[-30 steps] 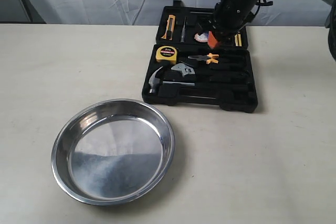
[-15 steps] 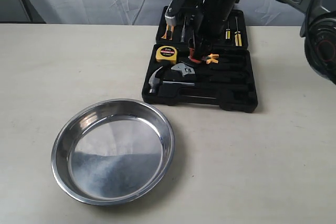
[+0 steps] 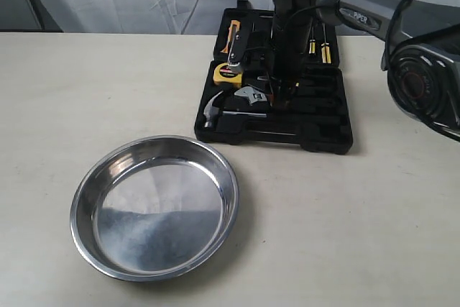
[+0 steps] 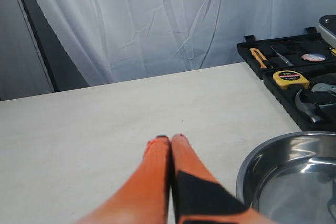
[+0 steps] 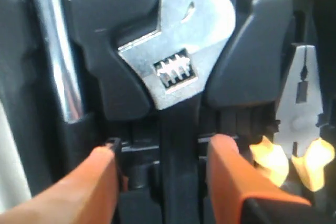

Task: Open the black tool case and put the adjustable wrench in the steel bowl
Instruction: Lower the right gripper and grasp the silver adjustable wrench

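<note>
The black tool case (image 3: 323, 138) lies open at the back of the table, lid flat behind it. The adjustable wrench (image 3: 251, 95) rests in its moulded slot, silver head toward the hammer. My right gripper (image 5: 163, 148) is open and low over the case, its orange fingers (image 5: 231, 177) standing on either side of the wrench's black handle (image 5: 178, 182), with gaps on both sides. The wrench head (image 5: 176, 51) shows just beyond the fingertips. The steel bowl (image 3: 77, 210) sits empty at the front left. My left gripper (image 4: 170, 139) is shut on nothing over bare table beside the bowl (image 4: 252, 166).
A claw hammer (image 3: 214, 111), a yellow tape measure (image 3: 228, 72), yellow-handled pliers (image 5: 299, 129) and screwdrivers (image 3: 320, 47) fill other slots of the case. A white curtain hangs behind the table. A joint of the right arm shows at the right edge.
The right arm has swung left from over the lid half and come down, bringing its open gripper onto the wrench's handle. Bowl and case have not moved.
</note>
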You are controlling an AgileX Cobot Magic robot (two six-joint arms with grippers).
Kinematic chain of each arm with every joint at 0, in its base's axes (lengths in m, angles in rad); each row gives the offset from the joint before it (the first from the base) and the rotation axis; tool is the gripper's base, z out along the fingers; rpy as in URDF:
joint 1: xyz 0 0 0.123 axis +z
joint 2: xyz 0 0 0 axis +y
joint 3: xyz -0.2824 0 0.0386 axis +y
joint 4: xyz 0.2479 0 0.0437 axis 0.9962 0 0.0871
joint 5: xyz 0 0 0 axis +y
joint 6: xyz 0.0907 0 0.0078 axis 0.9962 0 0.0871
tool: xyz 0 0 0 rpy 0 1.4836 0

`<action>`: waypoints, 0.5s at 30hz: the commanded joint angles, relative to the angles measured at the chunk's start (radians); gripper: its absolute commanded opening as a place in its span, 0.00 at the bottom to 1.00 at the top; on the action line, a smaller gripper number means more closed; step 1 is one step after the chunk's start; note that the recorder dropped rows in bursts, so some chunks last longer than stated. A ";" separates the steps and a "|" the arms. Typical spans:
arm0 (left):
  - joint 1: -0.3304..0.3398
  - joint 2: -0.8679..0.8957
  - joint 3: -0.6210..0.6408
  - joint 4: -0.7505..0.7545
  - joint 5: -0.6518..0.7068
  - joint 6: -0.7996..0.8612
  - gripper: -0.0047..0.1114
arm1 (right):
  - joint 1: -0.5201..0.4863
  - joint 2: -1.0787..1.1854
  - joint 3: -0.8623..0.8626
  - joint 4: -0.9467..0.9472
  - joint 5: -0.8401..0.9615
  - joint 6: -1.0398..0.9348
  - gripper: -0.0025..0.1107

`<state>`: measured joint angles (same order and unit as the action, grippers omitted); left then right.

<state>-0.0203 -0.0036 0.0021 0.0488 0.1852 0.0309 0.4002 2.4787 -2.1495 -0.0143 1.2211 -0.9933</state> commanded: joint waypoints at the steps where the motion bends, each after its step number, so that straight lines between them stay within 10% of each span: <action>1: -0.001 0.004 -0.002 -0.002 -0.005 -0.001 0.04 | 0.000 0.018 0.002 -0.006 0.000 -0.007 0.45; 10: -0.001 0.004 -0.002 -0.002 -0.005 -0.001 0.04 | 0.000 0.061 0.002 -0.006 -0.036 -0.007 0.44; 15: -0.001 0.004 -0.002 -0.002 -0.005 -0.001 0.04 | 0.000 0.067 0.002 -0.006 -0.026 -0.007 0.14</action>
<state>-0.0203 -0.0036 0.0021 0.0488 0.1852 0.0309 0.4041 2.5225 -2.1534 -0.0225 1.1819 -1.0149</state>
